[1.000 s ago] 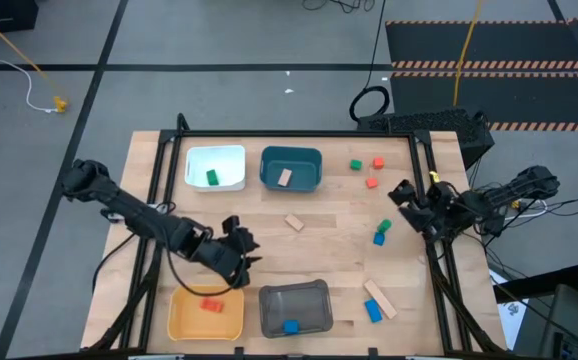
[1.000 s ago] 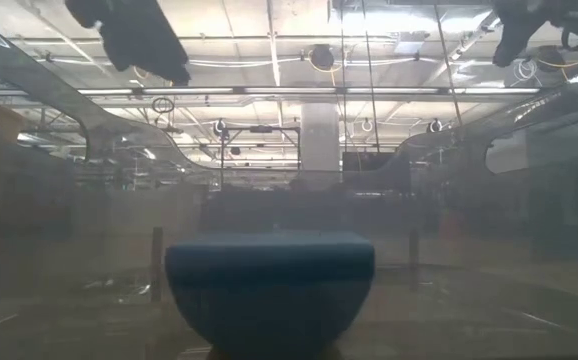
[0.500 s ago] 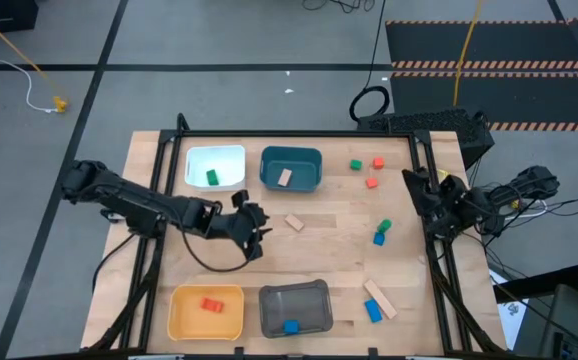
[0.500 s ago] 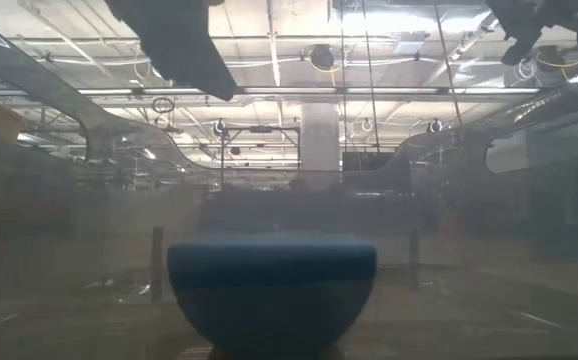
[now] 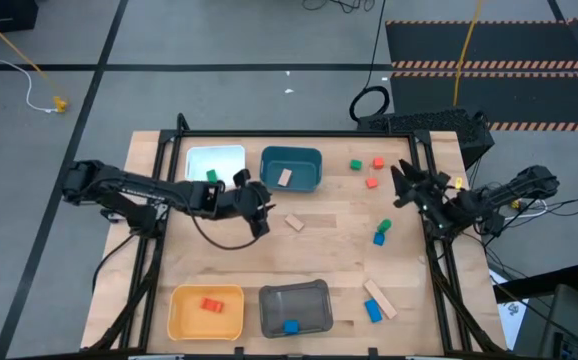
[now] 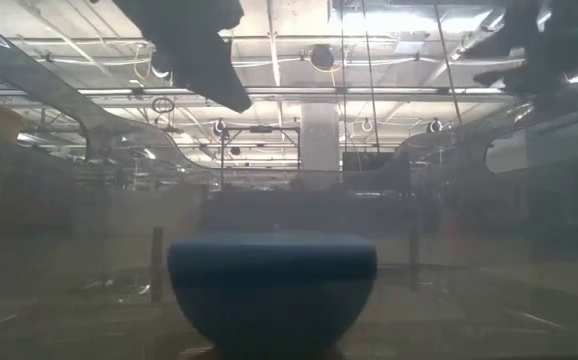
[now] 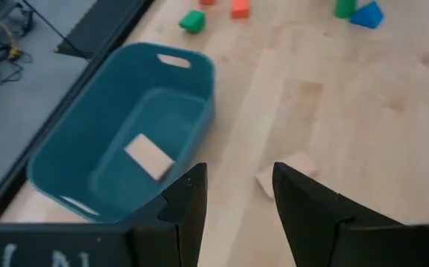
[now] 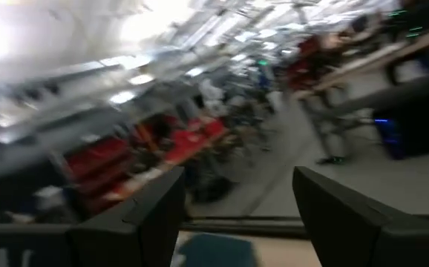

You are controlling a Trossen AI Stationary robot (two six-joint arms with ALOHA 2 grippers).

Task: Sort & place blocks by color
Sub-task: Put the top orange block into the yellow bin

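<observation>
My left gripper [image 5: 261, 220] [image 7: 238, 194] hovers open and empty over the table's middle, between the teal bin [image 5: 291, 168] and a loose tan block [image 5: 294, 222] [image 7: 268, 178] lying flat on the wood. The teal bin holds a tan block [image 7: 149, 156]. A green block [image 5: 211, 176] lies in the white bin [image 5: 216, 156], a red one [image 5: 209, 304] in the yellow bin [image 5: 181, 318], a blue one [image 5: 290, 326] in the grey bin [image 5: 295, 298]. My right gripper [image 5: 400, 186] [image 8: 237, 215] stands open and raised at the right edge, holding nothing.
Loose blocks lie on the right half: green [image 5: 355, 165] and two red ones [image 5: 378, 162] [image 5: 372, 183] at the far side, green [image 5: 385, 227] and blue [image 5: 378, 238] in the middle, a tan bar [image 5: 379, 298] and a blue block [image 5: 372, 311] near the front. Bare wood lies between the bins.
My left gripper has swung from above the yellow bin toward the table's far edge and a little right, ending beside the teal bin and the loose tan block, still open. My right gripper has turned and moved toward the far edge, sinking a little, at the right edge.
</observation>
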